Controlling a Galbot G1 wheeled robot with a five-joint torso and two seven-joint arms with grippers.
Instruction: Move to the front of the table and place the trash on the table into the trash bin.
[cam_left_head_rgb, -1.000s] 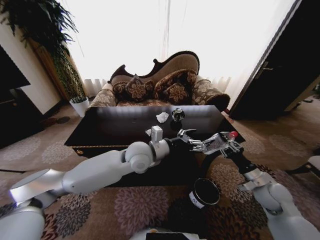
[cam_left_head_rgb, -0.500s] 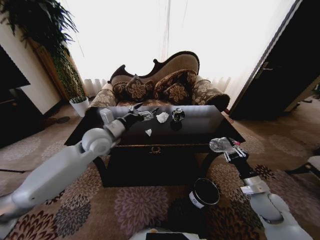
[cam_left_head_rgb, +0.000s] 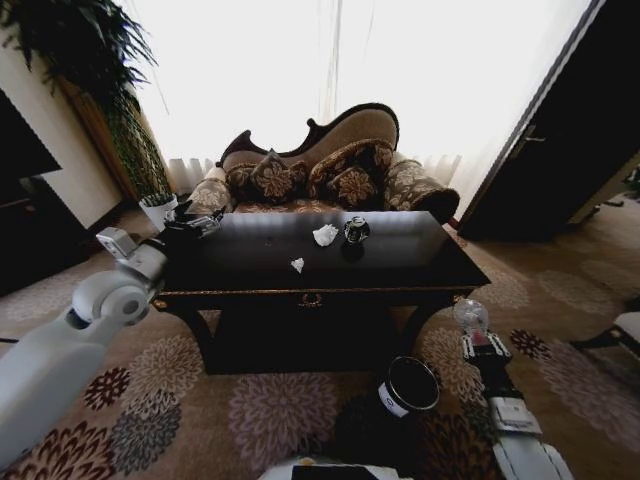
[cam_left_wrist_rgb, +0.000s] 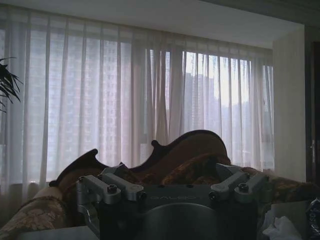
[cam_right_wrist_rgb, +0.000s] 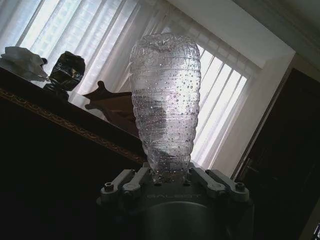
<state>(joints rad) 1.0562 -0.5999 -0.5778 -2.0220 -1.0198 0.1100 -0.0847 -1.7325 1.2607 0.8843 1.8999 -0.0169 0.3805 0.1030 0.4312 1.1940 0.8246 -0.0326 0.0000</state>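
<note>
The glossy black table stands in front of me. On it lie a white paper wad, a dark round cup-like piece and a small white scrap. My left gripper hovers open at the table's far left corner, with nothing in it. My right gripper is low, off the table's front right corner, shut on a clear plastic bottle that stands upright. In the right wrist view the bottle rises from the jaws. The black trash bin sits on the carpet left of that gripper.
An ornate sofa with cushions stands behind the table before bright curtains. A potted plant is at the back left and a dark door at the right. Patterned carpet lies open around the bin.
My left arm swung from the table's front middle out to its far left corner. My right gripper came down from table-edge height with the bottle, to beside the bin.
</note>
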